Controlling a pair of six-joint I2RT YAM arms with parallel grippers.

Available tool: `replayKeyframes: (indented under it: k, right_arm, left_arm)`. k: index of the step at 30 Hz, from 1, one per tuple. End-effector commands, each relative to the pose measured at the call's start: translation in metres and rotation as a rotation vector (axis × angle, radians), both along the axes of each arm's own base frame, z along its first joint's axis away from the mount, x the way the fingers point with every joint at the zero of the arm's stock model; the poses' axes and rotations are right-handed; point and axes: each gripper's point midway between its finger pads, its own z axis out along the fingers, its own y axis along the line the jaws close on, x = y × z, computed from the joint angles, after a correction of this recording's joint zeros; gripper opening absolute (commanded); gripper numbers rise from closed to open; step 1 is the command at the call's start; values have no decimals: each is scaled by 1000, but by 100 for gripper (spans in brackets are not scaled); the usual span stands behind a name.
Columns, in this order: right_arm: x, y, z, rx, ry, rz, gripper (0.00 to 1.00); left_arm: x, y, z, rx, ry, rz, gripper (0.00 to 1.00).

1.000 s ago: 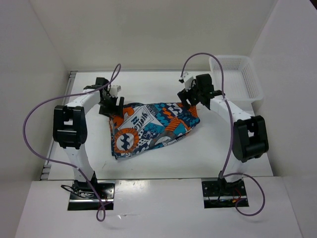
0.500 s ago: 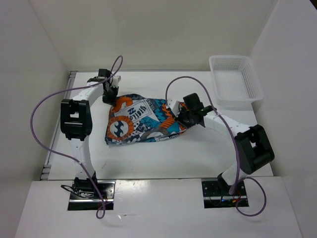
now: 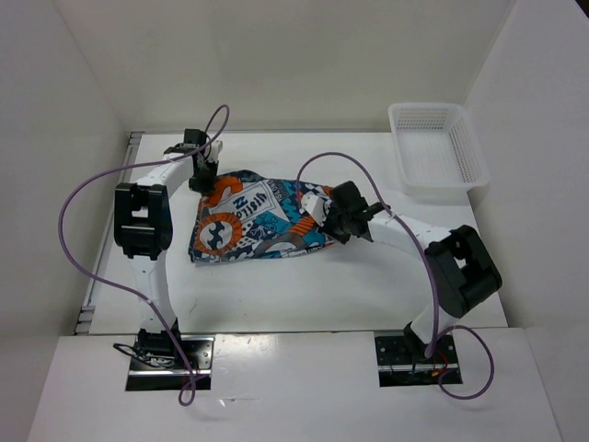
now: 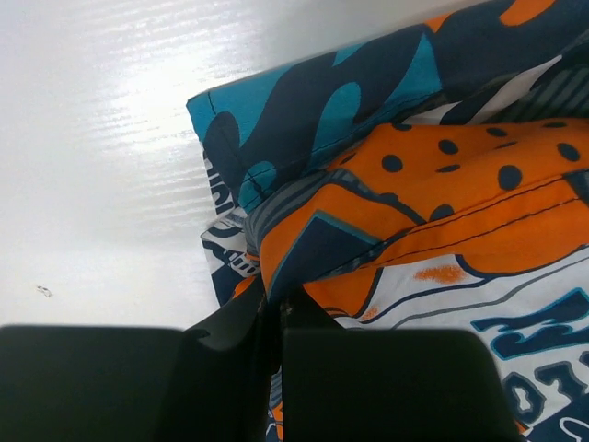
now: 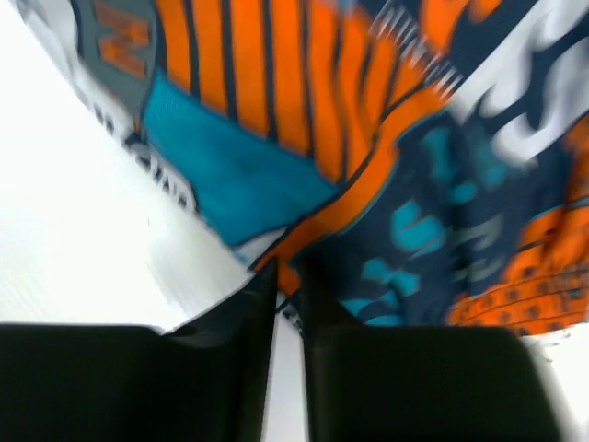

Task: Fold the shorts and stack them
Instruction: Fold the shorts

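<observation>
The shorts (image 3: 250, 221), in a busy orange, teal, white and black print, lie bunched in the middle of the white table (image 3: 304, 285). My left gripper (image 3: 203, 175) is at their far left corner. In the left wrist view it (image 4: 277, 304) is shut on an orange and navy fold of the shorts (image 4: 414, 184). My right gripper (image 3: 325, 213) is over their right edge. In the blurred right wrist view its (image 5: 288, 272) jaws stand a narrow slit apart, with the orange hem of the shorts (image 5: 368, 138) pinched at the tips.
A white mesh basket (image 3: 437, 147) stands at the table's far right corner. White walls close in the table on the left, back and right. Purple cables loop above both arms.
The right gripper has dropped from the shorts' far right corner and moved left, closing on the cloth and dragging it. The left gripper shut on the far left corner. The shorts shifted left, more compact.
</observation>
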Motion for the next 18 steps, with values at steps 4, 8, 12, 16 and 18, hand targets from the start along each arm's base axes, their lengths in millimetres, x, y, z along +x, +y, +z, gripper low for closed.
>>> replayKeyframes:
  k: [4,8,12,16,18]
  right_arm:
    - [27,38,73,170,-145,63,34]
    - [31,54,61,189,-133,38,34]
    - [18,40,16,52,-84,77,24]
    - [-7,3,-23,-103,-34,92,10]
    - [-16,-6,-32,-138,-4,97,9]
  left_arm:
    - [5,0,11,11,-36,-1,7]
    - [10,3,9,29,-37,8,7]
    - [15,10,13,62,-59,28,7]
    - [20,16,11,93,-72,47,4]
    - [22,22,10,94,-72,58,4]
